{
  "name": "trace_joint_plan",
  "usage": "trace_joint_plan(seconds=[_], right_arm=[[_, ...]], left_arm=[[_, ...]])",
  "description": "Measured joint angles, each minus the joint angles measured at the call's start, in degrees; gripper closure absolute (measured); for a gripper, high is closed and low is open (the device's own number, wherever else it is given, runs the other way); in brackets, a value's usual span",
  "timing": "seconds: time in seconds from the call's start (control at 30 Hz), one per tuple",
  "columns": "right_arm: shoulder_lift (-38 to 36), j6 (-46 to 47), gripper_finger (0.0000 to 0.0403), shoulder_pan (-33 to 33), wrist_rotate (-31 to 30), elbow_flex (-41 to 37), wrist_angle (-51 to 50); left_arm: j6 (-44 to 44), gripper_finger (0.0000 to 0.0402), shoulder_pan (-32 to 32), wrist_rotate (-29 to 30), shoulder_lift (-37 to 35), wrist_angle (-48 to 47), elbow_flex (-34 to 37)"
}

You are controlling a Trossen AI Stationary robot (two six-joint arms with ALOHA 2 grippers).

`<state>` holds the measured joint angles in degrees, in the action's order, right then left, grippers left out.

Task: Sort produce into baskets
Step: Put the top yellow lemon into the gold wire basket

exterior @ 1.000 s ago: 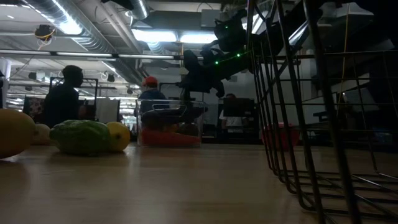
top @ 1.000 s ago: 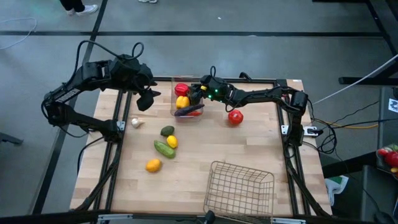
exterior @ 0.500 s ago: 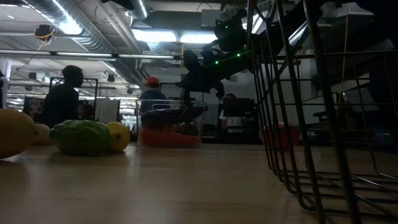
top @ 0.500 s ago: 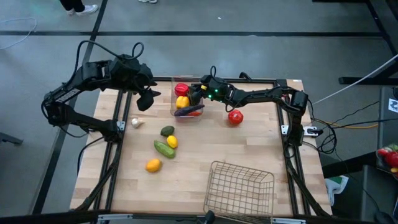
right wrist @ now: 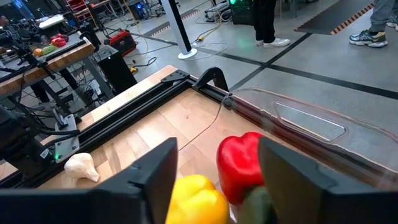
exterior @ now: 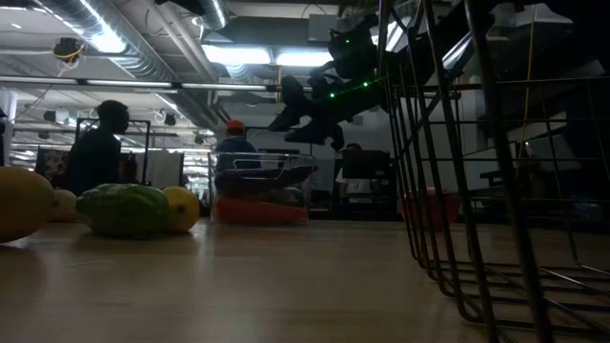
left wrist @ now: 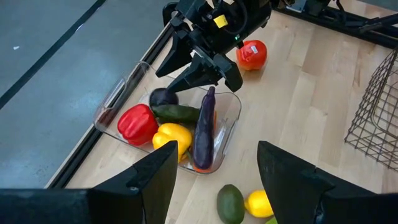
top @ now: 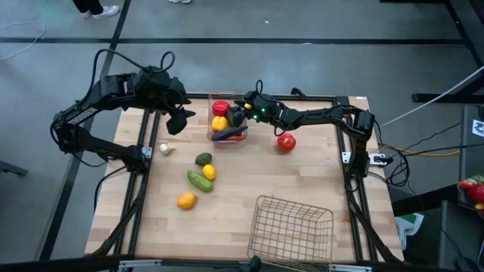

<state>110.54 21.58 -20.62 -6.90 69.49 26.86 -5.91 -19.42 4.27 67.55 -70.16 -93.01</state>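
The right gripper (left wrist: 198, 62) hangs over the bin (left wrist: 225, 134), fingers spread and empty. It should lift straight clear before fetching the tomato (top: 286, 141). The left gripper (top: 178, 121) waits open nearby.

Even, soft light falls from above onto the table (top: 302, 174), so shadows there stay short and faint. At table height everything goes dim: ceiling strip lights (exterior: 238, 52) glare brightly, turning the arms and the wire basket (exterior: 477, 162) into backlit silhouettes. Just below the right gripper (left wrist: 186, 65), whose jaws stand parted, the clear bin (left wrist: 124, 93) catches pale reflections. Its own fingers (right wrist: 158, 177) loom dark and soft.
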Motion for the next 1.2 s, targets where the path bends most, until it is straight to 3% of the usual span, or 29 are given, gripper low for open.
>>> trace_joint_plan(seconds=[0.23,0.6,1.03,1.2], right_arm=[[0.0,0.0,0.0108,0.0,0.5,0.0,0.0],[0.0,0.0,0.0011,0.0,7.0,0.0,0.0],[0.0,-0.9,0.0020,0.0,7.6,0.0,0.0],[-0.7,-1.1,0.0020,0.0,10.5,0.0,-0.2]], left_arm=[[-0.1,0.0185,0.0,0.0,0.0,0.0,0.0],[-0.1,0.0185,0.0,0.0,0.0,0.0,0.0],[-3.9,0.0185,0.1,0.0,0.0,-4.9,0.0],[-4.5,0.0185,2.5,0.0,0.0,-4.9,0.0]])
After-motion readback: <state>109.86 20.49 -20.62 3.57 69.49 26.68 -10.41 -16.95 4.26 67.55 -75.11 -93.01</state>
